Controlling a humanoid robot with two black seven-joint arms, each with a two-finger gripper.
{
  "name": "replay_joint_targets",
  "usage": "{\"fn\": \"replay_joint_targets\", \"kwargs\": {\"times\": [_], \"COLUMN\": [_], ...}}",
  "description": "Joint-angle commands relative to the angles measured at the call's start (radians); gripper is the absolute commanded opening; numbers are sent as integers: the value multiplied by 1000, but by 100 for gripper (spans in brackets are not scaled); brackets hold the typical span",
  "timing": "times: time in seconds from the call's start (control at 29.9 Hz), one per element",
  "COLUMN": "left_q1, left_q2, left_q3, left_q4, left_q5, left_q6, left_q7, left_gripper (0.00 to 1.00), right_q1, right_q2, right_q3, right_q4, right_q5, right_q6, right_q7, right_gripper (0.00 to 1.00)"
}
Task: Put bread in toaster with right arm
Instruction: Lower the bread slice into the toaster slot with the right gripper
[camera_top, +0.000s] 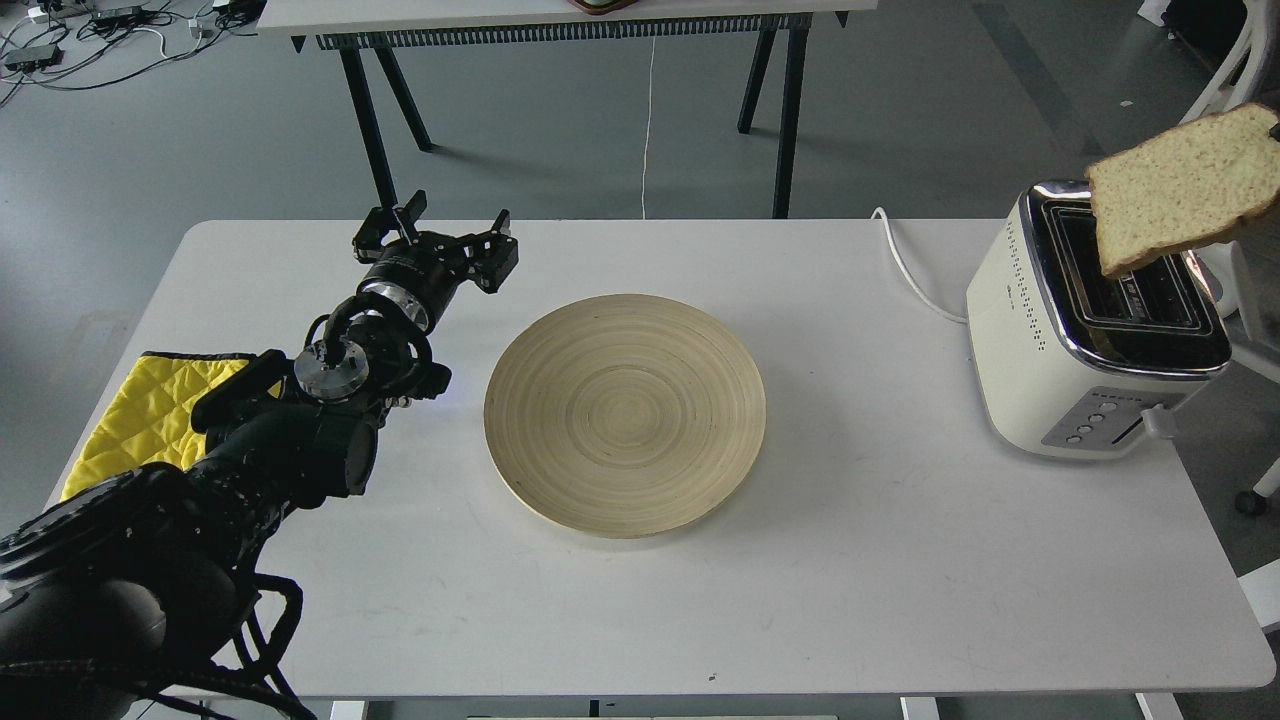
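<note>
The bread (1185, 185), a pale tan slice with a brown crust, hangs tilted in the air over the far end of the toaster's slots, its right end cut off by the frame edge. The toaster (1060, 340) is cream-white with a chrome top and black slots, and stands at the table's right end. My right gripper is out of view past the right edge, so what holds the bread is hidden. My left gripper (440, 232) is open and empty above the table, left of the plate.
A round wooden plate (625, 415) lies mid-table. A yellow quilted cloth (140, 415) lies at the left edge under my left arm. The toaster's white cord (905, 265) runs off the back edge. The white table (900, 580) ends just right of the toaster.
</note>
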Motion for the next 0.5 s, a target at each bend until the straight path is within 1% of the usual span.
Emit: {"fn": "replay_joint_targets", "kwargs": {"times": [0.0, 0.47], "left_q1": [0, 0], "left_q2": [0, 0], "left_q3": [0, 0], "left_q4": [0, 0], "left_q5": [-1, -1], "left_q6": [0, 0], "left_q7": [0, 0], "left_gripper": [100, 100], "right_q1": [-5, -17], "right_q2": [9, 16], "right_q3": [0, 2], "right_q4": [0, 0], "right_q5": [1, 1], "right_q6": [0, 0], "right_q7": [0, -9], "right_gripper": [1, 1]}}
